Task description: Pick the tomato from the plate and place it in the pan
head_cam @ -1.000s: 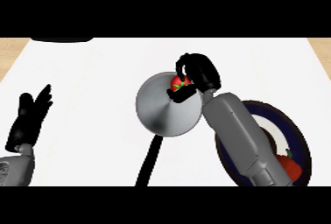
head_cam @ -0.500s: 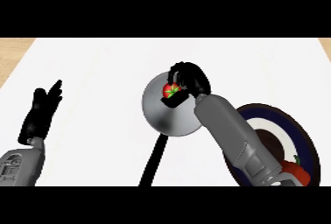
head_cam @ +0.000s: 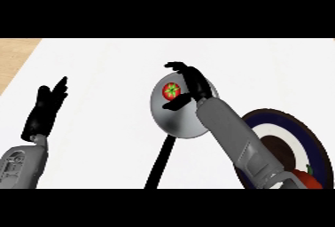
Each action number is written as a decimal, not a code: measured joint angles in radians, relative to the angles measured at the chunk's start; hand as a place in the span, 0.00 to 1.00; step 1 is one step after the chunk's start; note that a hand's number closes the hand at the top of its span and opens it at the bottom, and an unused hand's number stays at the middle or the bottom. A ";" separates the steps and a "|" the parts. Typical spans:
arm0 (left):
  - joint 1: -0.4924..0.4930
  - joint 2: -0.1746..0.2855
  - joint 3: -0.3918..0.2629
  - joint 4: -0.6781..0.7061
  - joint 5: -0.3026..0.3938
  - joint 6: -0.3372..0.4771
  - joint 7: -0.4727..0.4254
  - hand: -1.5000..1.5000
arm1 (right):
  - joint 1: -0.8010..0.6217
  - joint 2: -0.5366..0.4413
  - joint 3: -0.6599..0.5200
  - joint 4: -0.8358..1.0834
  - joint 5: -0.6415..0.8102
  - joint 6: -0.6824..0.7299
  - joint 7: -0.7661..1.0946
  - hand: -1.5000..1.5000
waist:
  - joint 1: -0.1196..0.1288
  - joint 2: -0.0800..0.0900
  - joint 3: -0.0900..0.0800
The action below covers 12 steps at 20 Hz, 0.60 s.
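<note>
The tomato (head_cam: pixel 171 91), red with a green star on top, lies in the upper part of the grey round pan (head_cam: pixel 171 123). The pan's black handle (head_cam: pixel 160 159) runs down toward the lower edge. My right hand (head_cam: pixel 193 84) is over the pan's right side. Its fingers arch above the tomato and its thumb (head_cam: pixel 174 105) reaches below it, both spread apart from it. The dark blue and white plate (head_cam: pixel 307 133) sits at the right, partly hidden by my right forearm. My left hand (head_cam: pixel 47 111) rests open at the left, fingers up.
A red rounded thing (head_cam: pixel 309 176) with a bit of green shows at the plate's lower edge, beside my right forearm. A strip of wooden surface (head_cam: pixel 14 55) borders the white counter at the upper left.
My right hand has carried the tomato a little left over the pan. Its fingers have spread, and the tomato now shows whole. The left hand has shifted slightly right.
</note>
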 measured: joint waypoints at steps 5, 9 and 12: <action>0.002 -0.011 -0.005 -0.004 -0.008 0.012 0.000 0.50 | 0.002 0.000 -0.007 -0.009 -0.122 -0.056 -0.087 0.00 | -0.001 -0.001 0.001; 0.013 -0.014 -0.001 -0.001 -0.012 0.021 -0.005 0.50 | -0.005 0.000 -0.011 -0.009 -0.211 -0.118 -0.142 0.00 | -0.013 -0.005 0.000; 0.025 0.000 0.015 -0.008 -0.004 0.016 0.000 0.50 | -0.022 0.000 -0.025 0.005 -0.273 -0.149 -0.163 0.00 | -0.031 -0.010 0.000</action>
